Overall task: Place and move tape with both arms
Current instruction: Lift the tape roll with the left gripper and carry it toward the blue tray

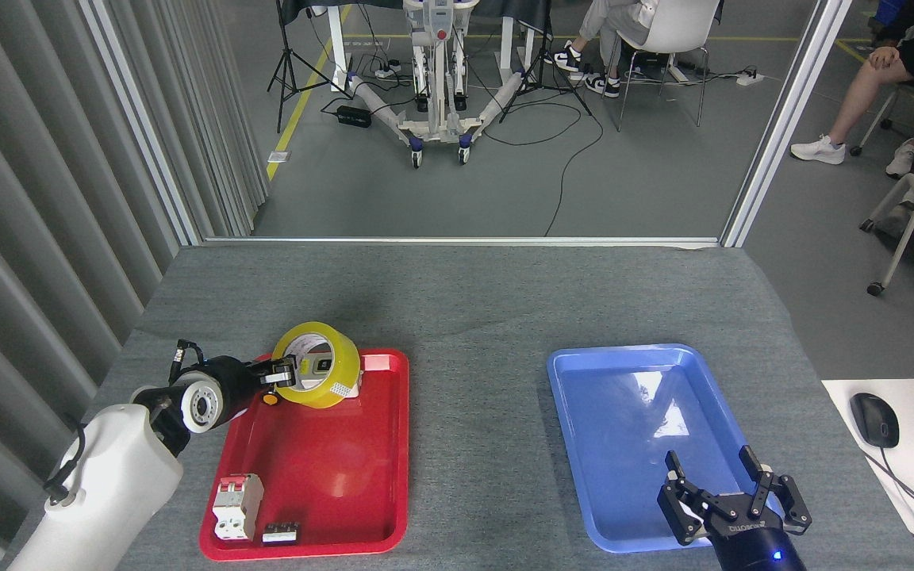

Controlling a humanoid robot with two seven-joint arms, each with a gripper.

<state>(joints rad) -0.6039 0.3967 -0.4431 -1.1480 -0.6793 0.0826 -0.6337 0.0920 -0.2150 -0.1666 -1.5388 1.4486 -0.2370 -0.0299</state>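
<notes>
The tape [318,365], a wide translucent yellow roll with a white core, hangs tilted above the far end of the red tray [393,444]. My left gripper [286,371] is shut on the roll's left wall, one finger inside the core. The white left arm [108,476] comes in from the lower left. My right gripper [727,496] stands open with its fingers pointing level, away from me, over the near right corner of the blue tray [608,388], holding nothing.
In the red tray's near left corner lie a white and red circuit breaker [235,496] and a small black part [281,531]. A grey switch box is partly hidden behind the tape. A mouse [873,419] sits on a white desk at right. People sit beyond the table.
</notes>
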